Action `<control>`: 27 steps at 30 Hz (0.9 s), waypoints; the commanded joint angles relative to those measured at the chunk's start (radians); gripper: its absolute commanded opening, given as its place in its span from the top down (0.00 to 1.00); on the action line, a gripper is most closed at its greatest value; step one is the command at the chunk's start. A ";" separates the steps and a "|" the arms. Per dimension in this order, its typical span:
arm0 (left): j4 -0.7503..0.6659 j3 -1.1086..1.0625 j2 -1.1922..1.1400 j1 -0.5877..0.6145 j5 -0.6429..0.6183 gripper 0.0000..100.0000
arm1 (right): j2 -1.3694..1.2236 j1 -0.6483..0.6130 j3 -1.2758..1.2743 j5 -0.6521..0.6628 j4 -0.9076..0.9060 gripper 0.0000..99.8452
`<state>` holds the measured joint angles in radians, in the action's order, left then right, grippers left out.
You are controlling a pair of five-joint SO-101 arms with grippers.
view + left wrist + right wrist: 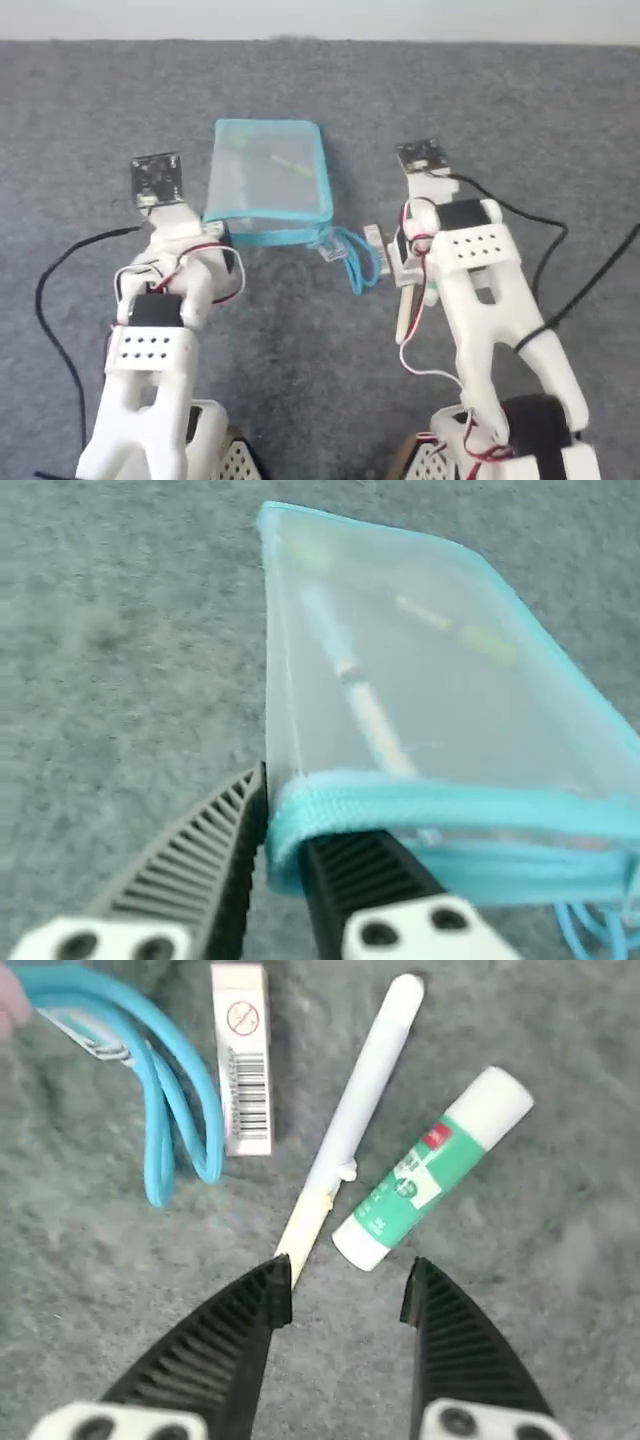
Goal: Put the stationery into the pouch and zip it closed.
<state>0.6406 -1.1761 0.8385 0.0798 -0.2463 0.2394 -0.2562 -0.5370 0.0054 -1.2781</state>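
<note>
Grey carpet (560, 1250): pen (355, 1125), glue stick (430, 1170) parallel, pointing at right gripper (345, 1290).

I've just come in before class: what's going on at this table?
The left gripper has its jaws shut on a corner of the pouch, which already holds some stationery. The right gripper hangs with jaws open over a white pen and a glue stick lying on the grey mat, near a small box and the blue cord. Pen, glue stick and box are not yet packed.
</note>
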 commanded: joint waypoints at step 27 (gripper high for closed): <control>-0.060 0.002 0.005 0.051 -0.002 0.99 | -0.389 -0.038 0.008 -0.106 0.143 0.96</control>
<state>0.6130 -1.1914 0.8385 0.1227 -0.2417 -0.1335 -0.3422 -0.5309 -0.0928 -1.1538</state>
